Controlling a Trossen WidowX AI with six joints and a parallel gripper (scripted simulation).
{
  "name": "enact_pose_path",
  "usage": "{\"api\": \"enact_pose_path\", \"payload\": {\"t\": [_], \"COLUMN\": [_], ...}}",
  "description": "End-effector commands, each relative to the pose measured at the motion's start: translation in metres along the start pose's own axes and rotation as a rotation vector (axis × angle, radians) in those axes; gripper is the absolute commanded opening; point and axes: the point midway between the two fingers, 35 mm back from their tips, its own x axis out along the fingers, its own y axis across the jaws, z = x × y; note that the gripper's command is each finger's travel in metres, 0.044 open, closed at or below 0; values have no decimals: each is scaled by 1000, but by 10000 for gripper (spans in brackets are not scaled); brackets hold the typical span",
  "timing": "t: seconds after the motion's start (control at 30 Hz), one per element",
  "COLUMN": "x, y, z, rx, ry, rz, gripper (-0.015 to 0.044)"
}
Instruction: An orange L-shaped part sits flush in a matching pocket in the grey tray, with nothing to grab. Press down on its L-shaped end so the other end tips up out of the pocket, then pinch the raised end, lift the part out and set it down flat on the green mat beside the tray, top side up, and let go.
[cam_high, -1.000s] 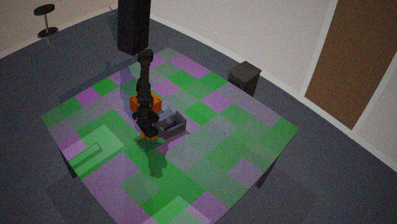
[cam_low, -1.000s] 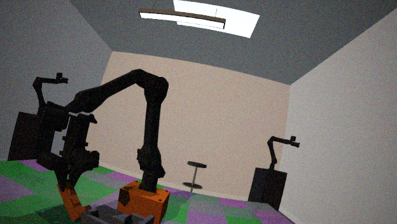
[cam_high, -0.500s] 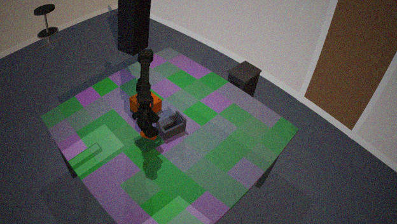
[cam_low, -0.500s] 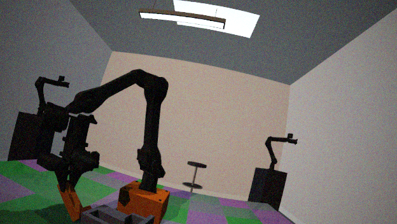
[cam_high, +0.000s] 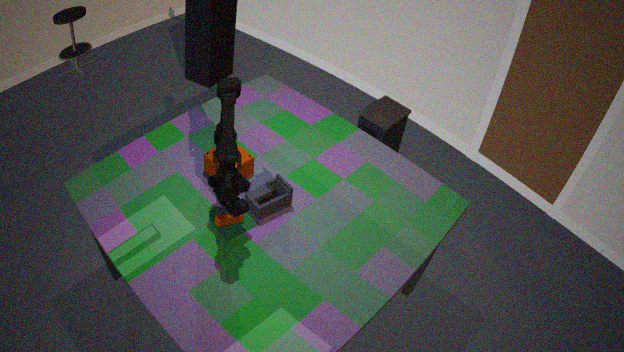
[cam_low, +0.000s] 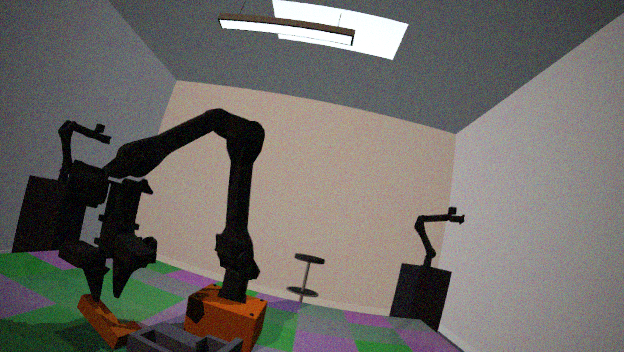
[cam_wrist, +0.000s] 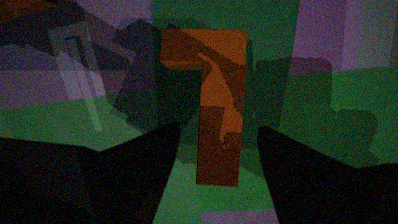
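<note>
The orange L-shaped part (cam_high: 228, 219) (cam_low: 97, 320) (cam_wrist: 222, 95) is outside the tray and appears to lie flat on the green mat (cam_wrist: 274, 30), its L outline facing the wrist camera. My gripper (cam_low: 106, 298) (cam_wrist: 218, 131) is open. In the wrist view a gap shows between each fingertip and the sides of the long leg; in the exterior view the tips are just above its far end. The grey tray (cam_high: 277, 204) (cam_low: 169, 332) stands beside the part. In the top view the arm hides the fingertips and some of the part.
The arm's orange base (cam_high: 245, 161) (cam_low: 232, 320) stands behind the tray and part. The tray's walls rise close to the part's short-leg end in the exterior view. Dark arm shadows fall over the part and mat. The table top is a green, purple and grey patchwork.
</note>
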Motion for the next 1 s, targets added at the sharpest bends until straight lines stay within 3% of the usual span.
{"api": "enact_pose_path", "payload": {"t": [0.0, 0.07, 0.2, 0.97], "x": [-24, -48, -87, -81], "y": [-4, -4, -1, -2], "z": [-2, -2, 0, -1], "rx": [0, 1, 3, 7], "ry": [4, 4, 4, 5], "rz": [-7, -7, -6, -10], "gripper": [341, 394, 400, 400]}}
